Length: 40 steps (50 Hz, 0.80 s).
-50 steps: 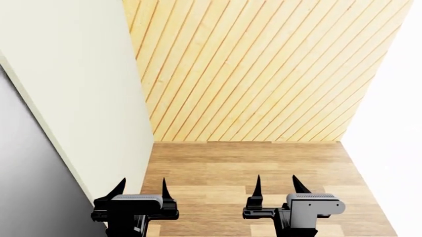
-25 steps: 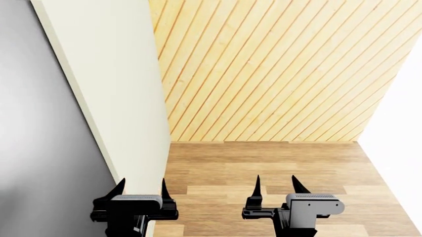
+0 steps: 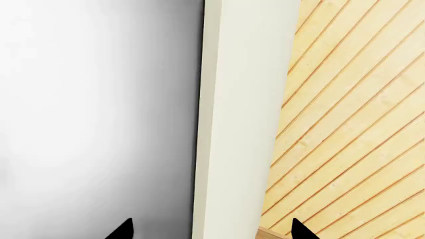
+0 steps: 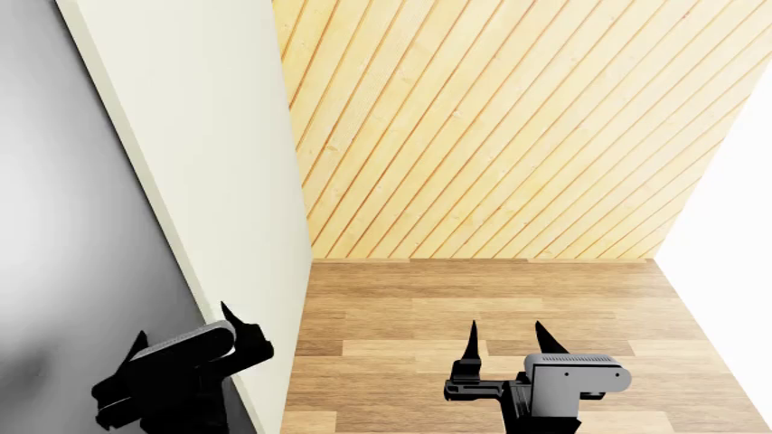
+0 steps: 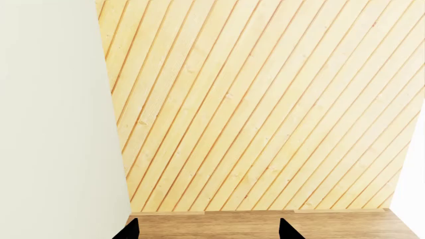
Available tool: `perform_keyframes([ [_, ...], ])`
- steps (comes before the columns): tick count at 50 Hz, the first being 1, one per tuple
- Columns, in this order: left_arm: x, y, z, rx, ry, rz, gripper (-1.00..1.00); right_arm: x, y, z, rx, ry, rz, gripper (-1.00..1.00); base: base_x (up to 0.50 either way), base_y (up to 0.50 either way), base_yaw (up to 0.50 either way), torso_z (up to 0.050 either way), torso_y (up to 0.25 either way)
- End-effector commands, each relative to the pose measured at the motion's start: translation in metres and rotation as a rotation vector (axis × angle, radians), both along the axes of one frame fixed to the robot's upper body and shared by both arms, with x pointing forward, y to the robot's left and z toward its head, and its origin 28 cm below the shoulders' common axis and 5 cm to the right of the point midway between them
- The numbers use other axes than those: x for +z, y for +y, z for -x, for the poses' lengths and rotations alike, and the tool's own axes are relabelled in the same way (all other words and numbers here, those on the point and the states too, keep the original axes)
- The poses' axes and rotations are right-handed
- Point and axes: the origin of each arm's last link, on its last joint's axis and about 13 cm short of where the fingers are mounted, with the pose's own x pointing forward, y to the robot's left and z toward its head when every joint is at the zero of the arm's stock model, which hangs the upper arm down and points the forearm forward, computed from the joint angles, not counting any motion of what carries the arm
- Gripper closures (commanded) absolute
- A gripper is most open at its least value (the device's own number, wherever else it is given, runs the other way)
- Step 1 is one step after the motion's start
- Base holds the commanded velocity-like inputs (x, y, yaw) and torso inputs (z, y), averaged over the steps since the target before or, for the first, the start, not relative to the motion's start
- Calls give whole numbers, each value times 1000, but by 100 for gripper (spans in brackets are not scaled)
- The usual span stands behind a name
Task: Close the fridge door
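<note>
The fridge door fills the left of the head view, with its glossy grey outer face [image 4: 72, 226] beside its cream-white side [image 4: 205, 136]. No handle shows. My left gripper [image 4: 183, 327] is open and tilted in front of the door's lower part. In the left wrist view the left gripper [image 3: 211, 231] has one fingertip before the grey face [image 3: 99, 99] and the other past the cream side [image 3: 239, 109]. My right gripper [image 4: 507, 339] hangs open over the floor, empty and apart from the door. The right wrist view shows this gripper [image 5: 208, 230] and the cream side [image 5: 53, 99].
A slanted yellow wood-plank wall [image 4: 483, 127] stands behind the door. A brown wood-plank floor [image 4: 483, 298] lies below it. A plain white wall [image 4: 742, 226] bounds the right side.
The door first shifted right in the head view. Since then my left gripper has swung left and rolled over in front of the door. My right gripper has stayed put.
</note>
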Motion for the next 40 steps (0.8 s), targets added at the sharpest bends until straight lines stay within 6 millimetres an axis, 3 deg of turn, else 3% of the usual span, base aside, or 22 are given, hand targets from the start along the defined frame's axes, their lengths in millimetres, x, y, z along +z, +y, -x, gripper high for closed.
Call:
perform_keyframes([
  [1,30,8,-9,430,-34,44,-100,0,0,0,-3,4,1,-100,0,0,0,0,0],
  [8,45,16,-24,454,-71,-40,-100,0,0,0,-4,4,1,-100,0,0,0,0,0],
  [17,73,38,-43,459,-116,-26,-100,0,0,0,-4,3,0,-100,0,0,0,0,0],
  [27,102,71,-68,533,-116,-28,-100,0,0,0,-4,2,-2,-100,0,0,0,0,1],
  [34,129,95,-86,479,-96,-65,-100,0,0,0,-4,2,-3,-100,0,0,0,0,0],
  [40,134,115,-105,424,-76,-64,-100,0,0,0,-5,3,-3,-100,0,0,0,0,2],
])
